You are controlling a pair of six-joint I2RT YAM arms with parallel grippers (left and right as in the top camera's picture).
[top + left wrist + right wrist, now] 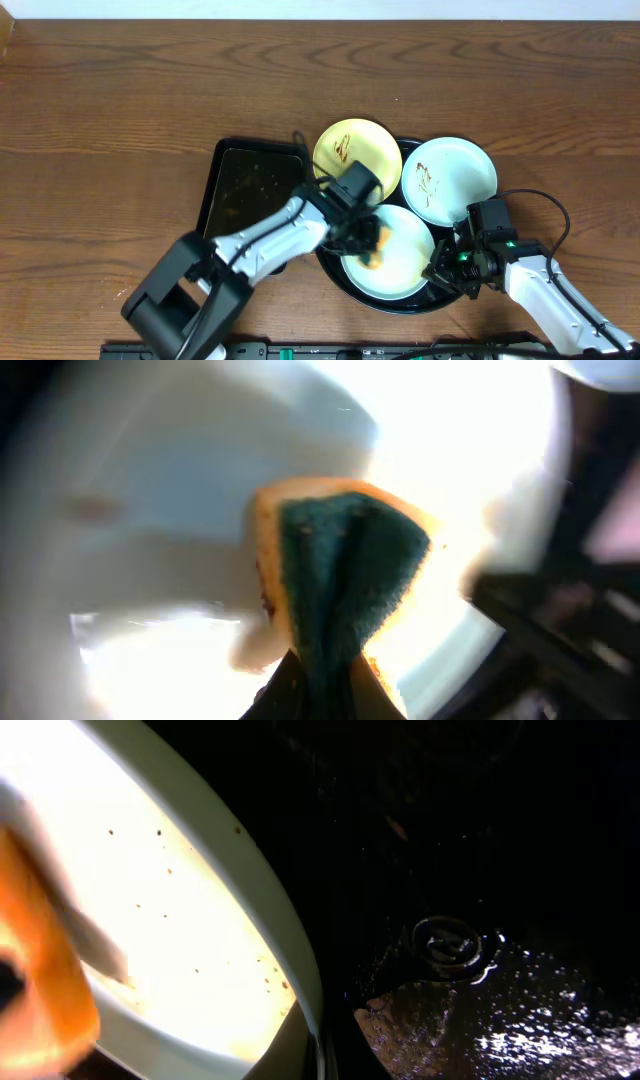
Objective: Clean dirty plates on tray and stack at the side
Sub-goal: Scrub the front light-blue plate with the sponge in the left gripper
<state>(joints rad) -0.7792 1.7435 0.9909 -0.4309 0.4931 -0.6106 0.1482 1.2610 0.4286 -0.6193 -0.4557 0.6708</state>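
Overhead view: on the wooden table (120, 110), the round black tray (335, 278) holds a yellow plate (350, 138) at upper left, a mint plate (460, 165) at upper right and a lower mint plate (405, 265). The left fingers (365, 235) press a sponge (375, 248) onto the lower plate, and the right fingers (446, 270) sit at its right rim. A rectangular tray (245, 185) lies to the left. Left wrist view: the fingers are clamped on the green-and-yellow sponge, which lies against pale plate. Right wrist view: plate rim over glossy wet tray. The fingers are together, but I cannot tell whether they pinch the rim.
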